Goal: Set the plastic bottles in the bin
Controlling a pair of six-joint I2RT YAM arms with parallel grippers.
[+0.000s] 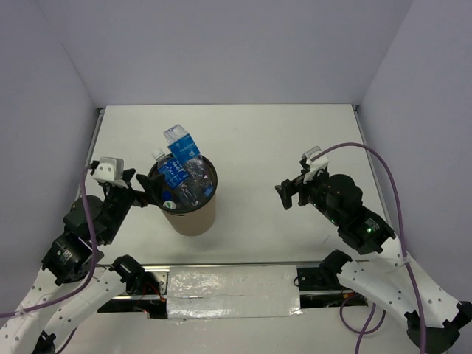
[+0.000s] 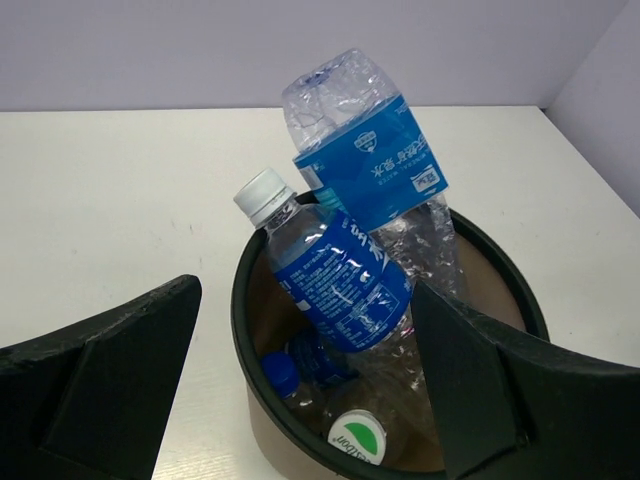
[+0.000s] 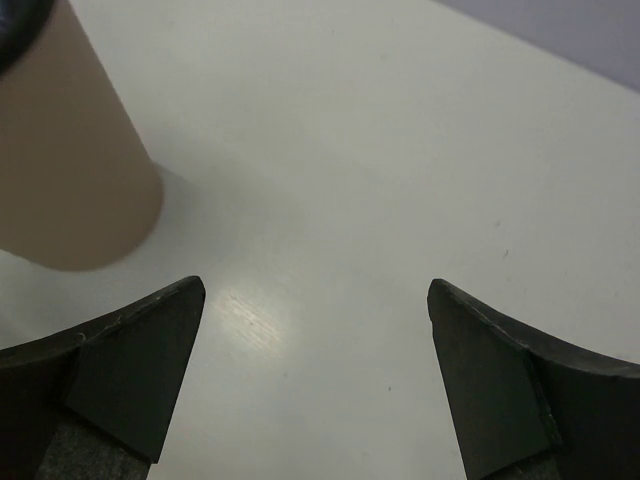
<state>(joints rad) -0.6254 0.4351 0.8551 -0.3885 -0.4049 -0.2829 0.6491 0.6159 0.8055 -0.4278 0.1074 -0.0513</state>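
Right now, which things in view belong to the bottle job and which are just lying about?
Job: brown bin; in it, light-blue-label bottle, dark-blue-label bottle, blue-capped bottle, green-capped bottle.
Not the job: silvery tape strip, purple cables.

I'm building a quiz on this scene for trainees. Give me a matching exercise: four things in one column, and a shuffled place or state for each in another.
1. bin
2. pale-label bottle
3. left gripper
4. right gripper

A. open over bare table
B. brown, standing upright
C. sticks up above the rim
D. open at the bin's rim

Pairs: 1-B, 2-C, 3-D, 4-A
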